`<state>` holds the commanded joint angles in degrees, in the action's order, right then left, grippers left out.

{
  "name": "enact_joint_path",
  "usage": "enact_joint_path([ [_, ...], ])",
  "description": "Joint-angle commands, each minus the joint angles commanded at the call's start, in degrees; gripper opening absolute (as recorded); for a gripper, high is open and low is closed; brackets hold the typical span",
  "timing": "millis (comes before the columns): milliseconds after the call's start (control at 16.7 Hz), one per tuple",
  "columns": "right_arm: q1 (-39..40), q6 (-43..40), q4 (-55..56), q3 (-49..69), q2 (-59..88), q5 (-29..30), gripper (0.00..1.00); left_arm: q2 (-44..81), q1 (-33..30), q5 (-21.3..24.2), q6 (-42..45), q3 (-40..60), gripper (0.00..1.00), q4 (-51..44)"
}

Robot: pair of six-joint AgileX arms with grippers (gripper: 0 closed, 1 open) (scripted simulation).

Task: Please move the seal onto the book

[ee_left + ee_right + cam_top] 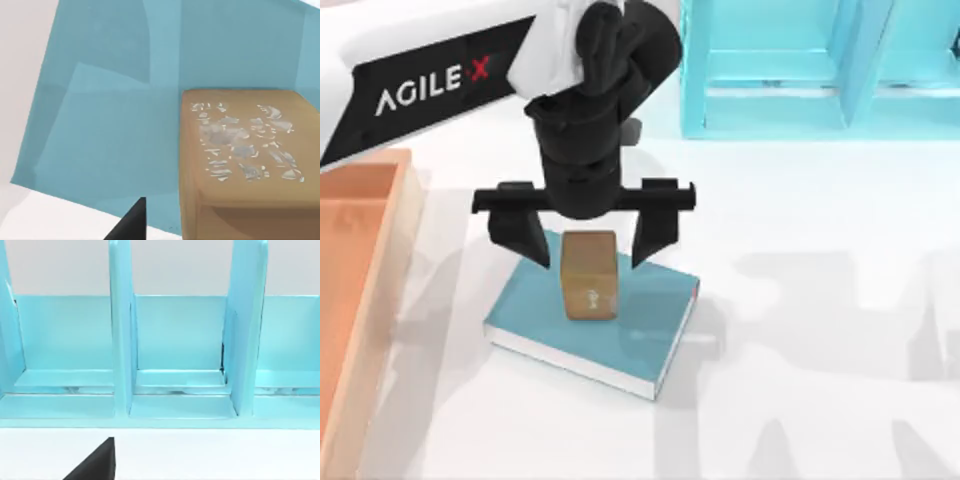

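Note:
The teal-blue book point(535, 310) lies flat on the white table, left of centre. The tan-brown seal point(590, 277) stands upright on its cover, near the middle. My left gripper point(588, 240) hangs open just above it, one black finger on each side of the seal's top and both apart from it. In the left wrist view the seal point(245, 160) shows its pale mottled mark, resting on the book point(110, 125). My right gripper point(97, 463) is parked facing the shelf unit.
A light-blue shelf unit point(770, 70) with upright dividers stands at the back right. An orange open box point(360, 300) runs along the left edge. Bare white table lies in front of and to the right of the book.

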<state>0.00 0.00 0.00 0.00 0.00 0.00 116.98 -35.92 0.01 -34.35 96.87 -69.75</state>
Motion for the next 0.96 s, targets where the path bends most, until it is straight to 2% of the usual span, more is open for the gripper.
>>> enact_joint_path([
  [540, 0.0, 0.0, 0.0, 0.0, 0.0, 0.0, 1.0, 0.0, 0.1, 0.0, 0.0, 0.2, 1.0, -0.2],
  [960, 0.0, 0.0, 0.0, 0.0, 0.0, 0.0, 1.0, -0.4, 0.0, 0.0, -0.1, 6.2, 1.0, -6.6],
])
